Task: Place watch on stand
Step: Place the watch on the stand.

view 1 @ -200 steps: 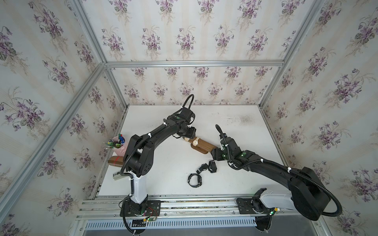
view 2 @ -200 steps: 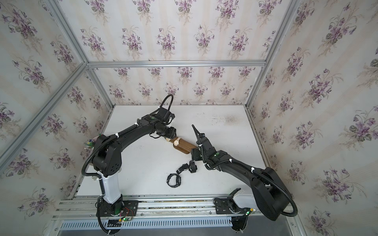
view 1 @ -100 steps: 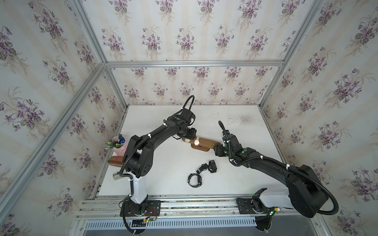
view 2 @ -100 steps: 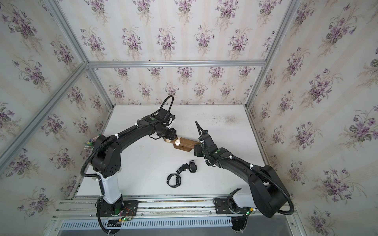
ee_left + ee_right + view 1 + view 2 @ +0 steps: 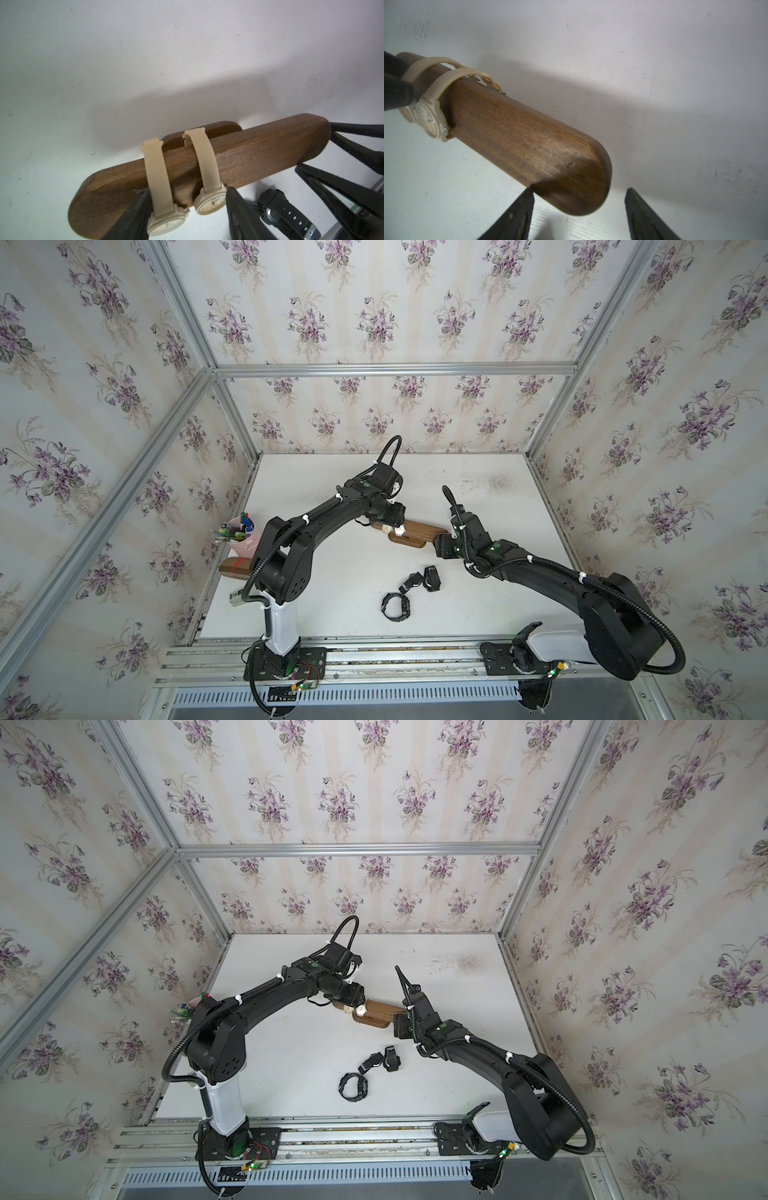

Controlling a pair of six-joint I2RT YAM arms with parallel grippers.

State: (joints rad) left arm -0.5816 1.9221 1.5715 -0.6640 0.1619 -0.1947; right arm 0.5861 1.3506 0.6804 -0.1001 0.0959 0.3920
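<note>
Standing centrally: wooden stand (image 5: 415, 531), on the white counter (image 5: 332, 572).
Beige watches (image 5: 204, 158): two strapped side by side round the stand's bar.
Black watches (image 5: 397, 606): lying on the counter, apart from the stand.
Left end effector (image 5: 187, 191): fingers (image 5: 133, 218) flank both beige faces; cannot tell if gripping.
Right end effector (image 5: 580, 189): open around the stand's bare end.

1. Stand (image 5: 517, 141): you see its brown wooden bar above the white tabletop (image 5: 654, 62), rounded end nearest the camera.
2. Right gripper (image 5: 580, 193): your jaws stand apart with the rounded end between them. One finger (image 5: 519, 216) overlaps the bar's edge and the other stands clear of it.
3. Nearer watch (image 5: 432, 120) and farther watch (image 5: 417, 64): both beige, strapped side by side round the bar's far end.
4. Black shape (image 5: 396, 91): hides part of the farther watch.
</note>
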